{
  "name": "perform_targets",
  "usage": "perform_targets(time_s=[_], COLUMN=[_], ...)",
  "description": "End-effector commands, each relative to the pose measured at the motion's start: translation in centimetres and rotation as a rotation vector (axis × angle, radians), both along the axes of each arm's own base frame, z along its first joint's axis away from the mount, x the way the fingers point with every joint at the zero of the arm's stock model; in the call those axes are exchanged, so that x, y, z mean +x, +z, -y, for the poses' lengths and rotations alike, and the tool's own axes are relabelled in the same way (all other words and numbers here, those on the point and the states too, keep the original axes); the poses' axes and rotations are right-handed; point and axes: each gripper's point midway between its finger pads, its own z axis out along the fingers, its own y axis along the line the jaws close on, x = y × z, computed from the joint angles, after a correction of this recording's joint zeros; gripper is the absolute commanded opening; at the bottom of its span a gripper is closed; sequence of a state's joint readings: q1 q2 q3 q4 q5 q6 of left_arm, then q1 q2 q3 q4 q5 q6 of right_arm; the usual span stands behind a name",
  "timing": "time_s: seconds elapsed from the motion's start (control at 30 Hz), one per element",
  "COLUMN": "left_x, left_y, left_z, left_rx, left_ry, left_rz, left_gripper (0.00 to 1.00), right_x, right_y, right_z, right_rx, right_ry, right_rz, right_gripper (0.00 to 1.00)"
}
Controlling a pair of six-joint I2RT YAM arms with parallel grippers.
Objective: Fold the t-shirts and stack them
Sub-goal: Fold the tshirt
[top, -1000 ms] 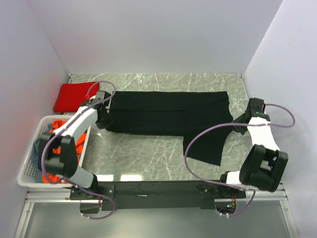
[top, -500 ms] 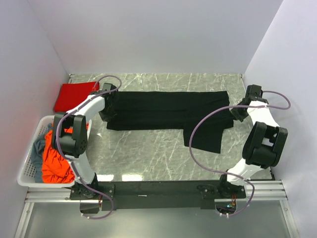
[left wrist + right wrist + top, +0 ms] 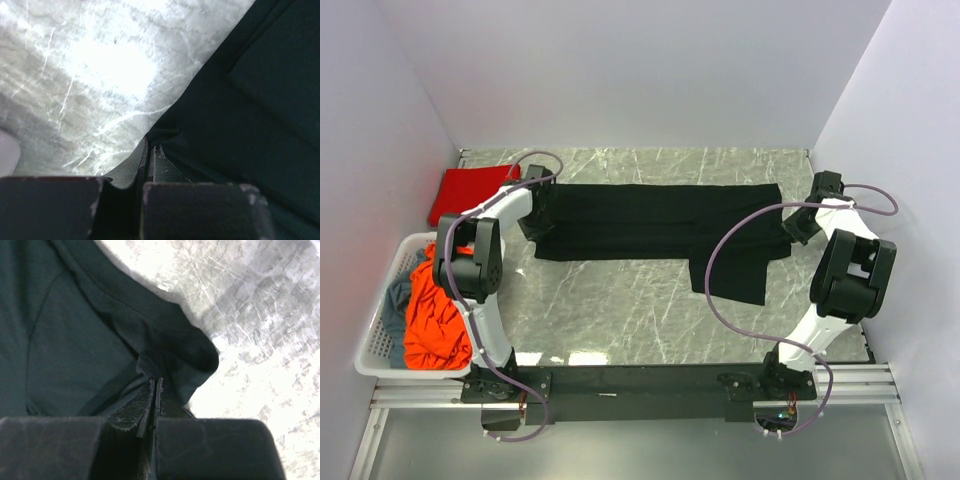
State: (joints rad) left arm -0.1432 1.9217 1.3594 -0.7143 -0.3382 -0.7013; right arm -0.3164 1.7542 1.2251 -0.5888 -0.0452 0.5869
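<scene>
A large black t-shirt [image 3: 655, 220] lies stretched flat across the marble table, with one flap [image 3: 735, 275] hanging toward the near side on the right. At its left edge my left gripper [image 3: 534, 214] is shut, and in the left wrist view the gripper [image 3: 150, 150] pinches the shirt's hem [image 3: 165, 135]. My right gripper [image 3: 798, 226] holds the right edge; its wrist view shows the gripper [image 3: 156, 382] shut on a bunched fold of the black cloth [image 3: 190, 347]. A folded bright red t-shirt [image 3: 468, 194] lies at the far left.
A white perforated basket [image 3: 380, 350] at the near left holds an orange-red t-shirt [image 3: 435, 312] and a grey-blue t-shirt [image 3: 396, 298]. White walls close in the left, back and right. The arms' black base rail [image 3: 640, 382] runs along the near edge.
Both grippers have moved toward the far side, still shut on the black t-shirt. The shirt has slid back with them, and its hanging right flap now lies farther from the near edge.
</scene>
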Motion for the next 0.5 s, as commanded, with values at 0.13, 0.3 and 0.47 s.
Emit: perform_targets(time_s=[0.13,0.3,0.47], left_x=[2.8,2.8,3.1], left_y=[1.2,0.6,1.0], left_z=[-1.8,-1.6,-1.6], left_rx=[0.046,0.042,0.030], left_ry=[0.050,0.050,0.057], left_rz=[0.071,0.063,0.087], left_gripper=[0.01,0.01,0.03], right_x=[2.2,2.5,2.6], right_y=[0.2,-0.3,-0.2], right_z=[2.6,2.6,2.6], right_rx=[-0.096,-0.093,-0.094], right_ry=[-0.054,-0.047,-0.040], right_rz=[0.047,0.048,0.051], right_gripper=[0.00,0.05,0.14])
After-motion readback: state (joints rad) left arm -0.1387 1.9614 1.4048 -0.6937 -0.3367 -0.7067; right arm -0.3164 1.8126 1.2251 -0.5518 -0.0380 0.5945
